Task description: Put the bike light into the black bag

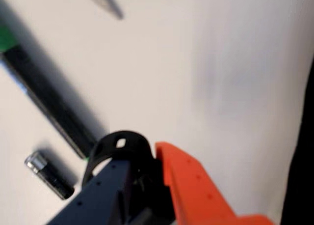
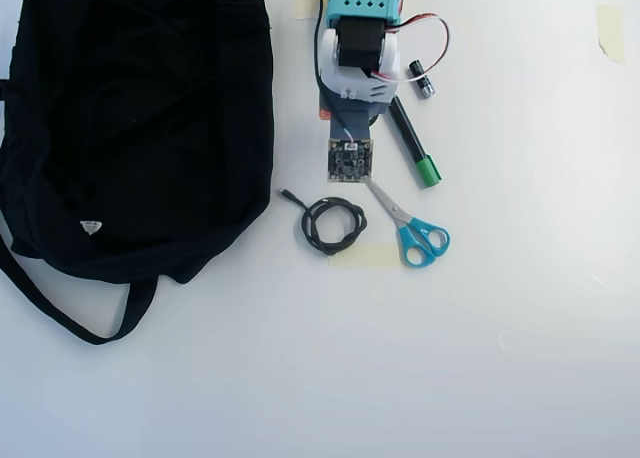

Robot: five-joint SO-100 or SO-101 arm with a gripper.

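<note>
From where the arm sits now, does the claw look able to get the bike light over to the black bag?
Probably yes: the claw appears shut on the bike light, and the black bag lies beside the arm with bare table between.

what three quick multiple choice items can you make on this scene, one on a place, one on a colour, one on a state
1. In the overhead view, the large soft black fabric bag lies: A left of the arm; B right of the arm; C under the scissors.
2. The handles of the steel scissors are: A red; B blue; C yellow.
3. The small black bike light with rubber strap loop is: A inside the bag; B under the scissors; C between the fingers of the gripper.
Answers: 1 A, the bag fills the left side; 2 B, both handle loops are blue; 3 C, the wrist view shows the loop clamped between the orange and dark fingers.
</note>
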